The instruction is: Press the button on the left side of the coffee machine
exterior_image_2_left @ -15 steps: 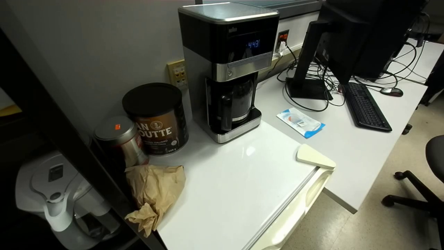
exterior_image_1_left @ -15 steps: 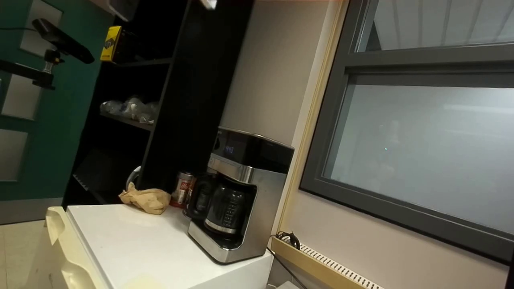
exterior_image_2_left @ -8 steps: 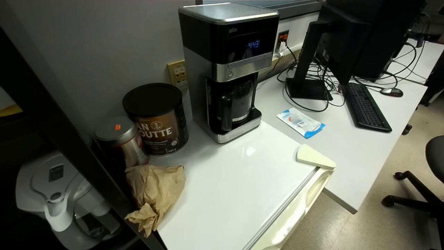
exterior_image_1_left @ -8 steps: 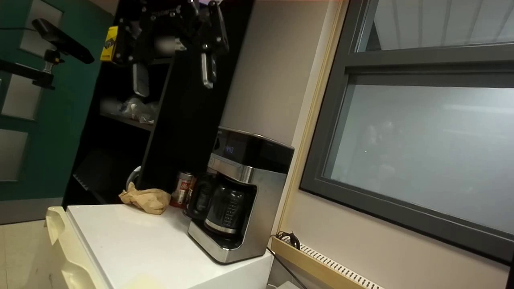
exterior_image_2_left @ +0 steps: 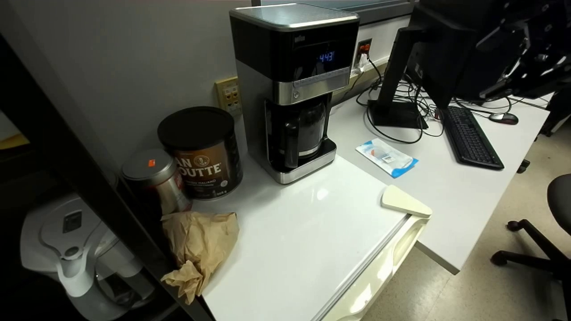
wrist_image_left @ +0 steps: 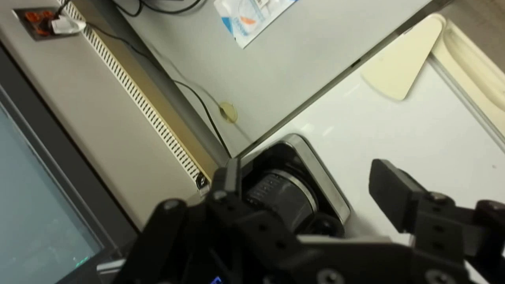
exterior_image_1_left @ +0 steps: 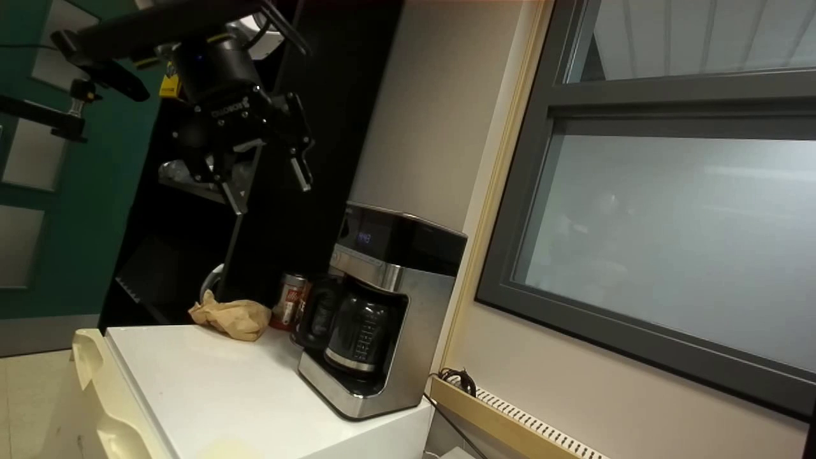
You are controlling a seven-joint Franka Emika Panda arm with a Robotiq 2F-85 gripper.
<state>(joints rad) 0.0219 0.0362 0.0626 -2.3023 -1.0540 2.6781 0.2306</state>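
The coffee machine (exterior_image_1_left: 421, 331) stands upright on a white cabinet top, with a silver-grey body and black display panel. It also shows in an exterior view (exterior_image_2_left: 256, 111), with a lit clock display and a small round button (exterior_image_2_left: 295, 94) at the left of its silver front strip. Its dark carafe (exterior_image_2_left: 312, 129) sits inside. My gripper (exterior_image_1_left: 272, 196) is open and empty, in the air above and in front of the machine, apart from it. It enters an exterior view at the upper right (exterior_image_2_left: 482, 70). In the wrist view the carafe (wrist_image_left: 280, 197) shows between the spread fingers (wrist_image_left: 388, 193).
A large brown can (exterior_image_2_left: 200, 169), a silver-red can (exterior_image_2_left: 154, 178) and a crumpled paper bag (exterior_image_2_left: 200, 249) stand left of the machine. A dark shelf (exterior_image_1_left: 306, 159) rises beside them. A monitor (exterior_image_2_left: 446, 58), keyboard (exterior_image_2_left: 473, 138) and packet (exterior_image_2_left: 387, 157) are on the adjoining desk.
My gripper has come into both exterior views, lower and nearer the coffee machine, and has turned somewhat. It has begun to close but is still mostly open. The machine and the other objects have not moved.
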